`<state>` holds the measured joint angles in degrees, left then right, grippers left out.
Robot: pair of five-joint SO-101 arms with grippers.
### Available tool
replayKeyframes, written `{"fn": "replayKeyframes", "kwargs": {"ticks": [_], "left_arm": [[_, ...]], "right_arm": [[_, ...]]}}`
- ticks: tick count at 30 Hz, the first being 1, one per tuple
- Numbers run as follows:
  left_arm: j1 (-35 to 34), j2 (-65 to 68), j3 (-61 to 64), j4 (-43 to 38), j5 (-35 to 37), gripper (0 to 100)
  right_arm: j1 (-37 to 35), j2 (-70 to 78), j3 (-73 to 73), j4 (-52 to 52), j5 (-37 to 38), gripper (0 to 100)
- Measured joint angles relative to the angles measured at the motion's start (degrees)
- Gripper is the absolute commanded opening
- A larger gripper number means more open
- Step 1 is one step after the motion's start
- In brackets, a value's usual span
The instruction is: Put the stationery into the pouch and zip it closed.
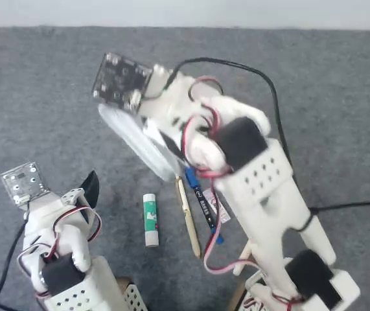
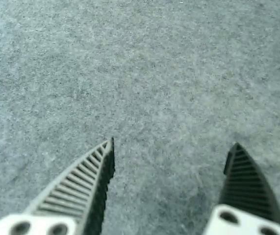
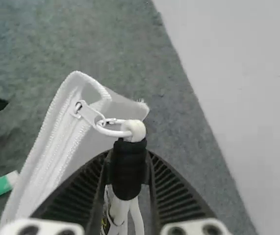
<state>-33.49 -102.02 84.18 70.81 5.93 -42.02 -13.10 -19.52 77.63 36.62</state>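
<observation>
- Well, watch your right claw point(image 3: 126, 156). It is clenched on the small black pull tab point(image 3: 126, 174) that hangs from the zip of the flat, white, see-through pouch point(image 1: 136, 142).
- If you tug too hard or off to one side, the tab could slip out of the claw.
- The whole pouch could also swing along with the pull, so the zip would not move at all.
- Your left claw point(image 2: 173, 144) is released. Its jaws are wide apart over the bare grey felt worktop point(image 2: 130, 63), so nothing pins the pouch down. That is why it may swing.
- A swinging pouch could bump the things near it and roll them away.
- The pouch hangs in the air above the middle of the worktop, under the right arm's wrist. It looks soft and floppy.
- A white zip point(image 3: 51, 142) runs along one edge of it, and the little silver slider point(image 3: 78, 107) is close to one corner.
- The zip looks shut along the part you can see, so I think nothing can go in yet.
- The green and white glue stick point(image 1: 150, 221), the pale wooden pencil point(image 1: 188, 219) and the blue and black pen point(image 1: 204, 207) lie side by side near the pouch. All of them are outside it.
</observation>
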Motion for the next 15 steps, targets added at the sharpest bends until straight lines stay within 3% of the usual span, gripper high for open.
{"fn": "replayKeyframes", "kwargs": {"ticks": [9,15], "left_arm": [[0.0,0.4,-1.4,0.0,0.0,37],[0.1,-0.1,-8.7,0.0,0.0,39]], "right_arm": [[-2.1,-3.3,0.0,13.0,-0.3,0.6],[-2.1,-3.3,0.0,13.6,-7.7,0.6]]}}
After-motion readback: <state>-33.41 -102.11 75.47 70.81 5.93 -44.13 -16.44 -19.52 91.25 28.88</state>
